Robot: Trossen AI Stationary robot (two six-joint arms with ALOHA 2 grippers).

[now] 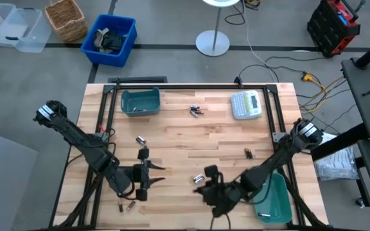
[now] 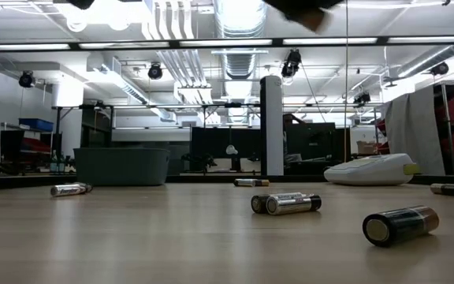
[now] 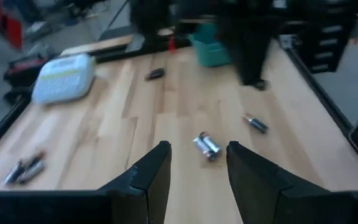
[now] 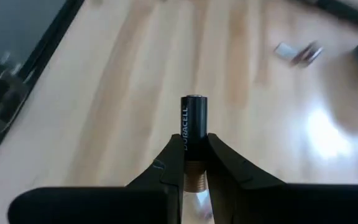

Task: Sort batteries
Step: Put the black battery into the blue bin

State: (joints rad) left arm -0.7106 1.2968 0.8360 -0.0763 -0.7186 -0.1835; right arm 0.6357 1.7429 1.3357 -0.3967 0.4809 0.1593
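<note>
R gripper [image 4: 192,163] pinching a battery [image 4: 193,134]: fingers pressed onto its lower end, cell sticking out past the tips, black body w/ "DURACELL" lettering, coppery band down by the pads, flat cap at the far end. In high view, same gripper [image 1: 205,186] near front edge of the wood table [image 1: 185,138], a bit R of centre, next to a teal bin [image 1: 276,204] at front-R corner.

L gripper [image 3: 197,165] spread, nothing between fingers; hovering over the table at front-L [image 1: 148,178]. Just ahead of its tips in the wrist view: a pair of silvery cells [image 3: 207,147] lying side by side, touching. One more dark cell [image 3: 255,123] lying alone near them.

Other cells loose on table: small cluster [image 1: 195,110] near back edge, between a 2nd teal bin [image 1: 140,101] at back-L and a grey-white label maker [image 1: 246,105] at back-R. One dark cell [image 1: 248,153] alone toward R side. Two silvery cells [image 1: 140,140] L of centre. Two [image 1: 126,206] by front-L edge.

Low view: dark/coppery cell [image 2: 400,224] lying nearest, pale end cap facing camera; silvery pair [image 2: 285,203] behind it, mid table.
</note>
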